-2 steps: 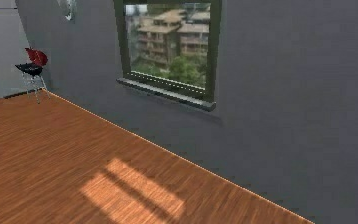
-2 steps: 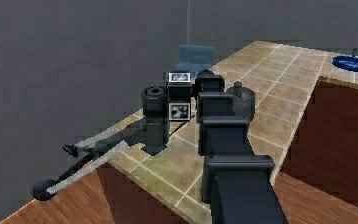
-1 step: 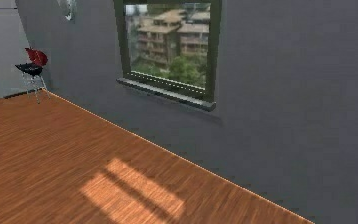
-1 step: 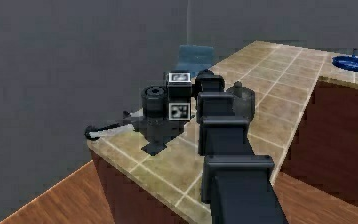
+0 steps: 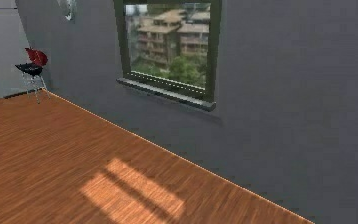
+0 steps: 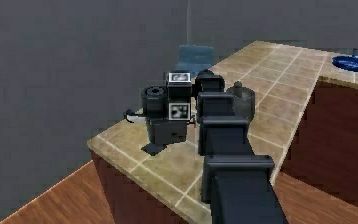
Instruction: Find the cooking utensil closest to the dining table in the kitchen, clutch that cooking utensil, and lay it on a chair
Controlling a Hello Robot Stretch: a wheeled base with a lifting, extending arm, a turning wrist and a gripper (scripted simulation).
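- The dark pincer [image 6: 152,135] hangs over the near-left corner of the tan tiled surface [image 6: 277,75], a top set on a dark red-brown base. Tiles lie right behind its far end, and I cannot tell whether it grips anything, nor how its fingers stand.
- The dark square bar of the arm [image 6: 232,165] reaches across the near edge of that surface. It ends beside two small white squares with black marks [image 6: 177,110]. The marks are patterns and cannot be read as words.
- A dark grey squat rounded thing [image 6: 243,100] stands on the surface, just beside the arm, toward the surface's middle. Its shape is too small to name, so I cannot tell whether it is the cooking utensil.
- A pale blue see-through boxy thing [image 6: 194,55] stands at the far-left edge of the surface, with a thin rod rising from it.
- A round deep-blue plate [image 6: 349,62] lies at the far-right end of the surface, well apart from the pincer.
- In the forward view, a chair with a red back, black seat and thin pale legs [image 5: 32,66] stands on the brown wooden floor [image 5: 47,160]. It is by the dark grey wall [image 5: 287,80], well apart from the dark-framed window [image 5: 170,45], toward that view's left.
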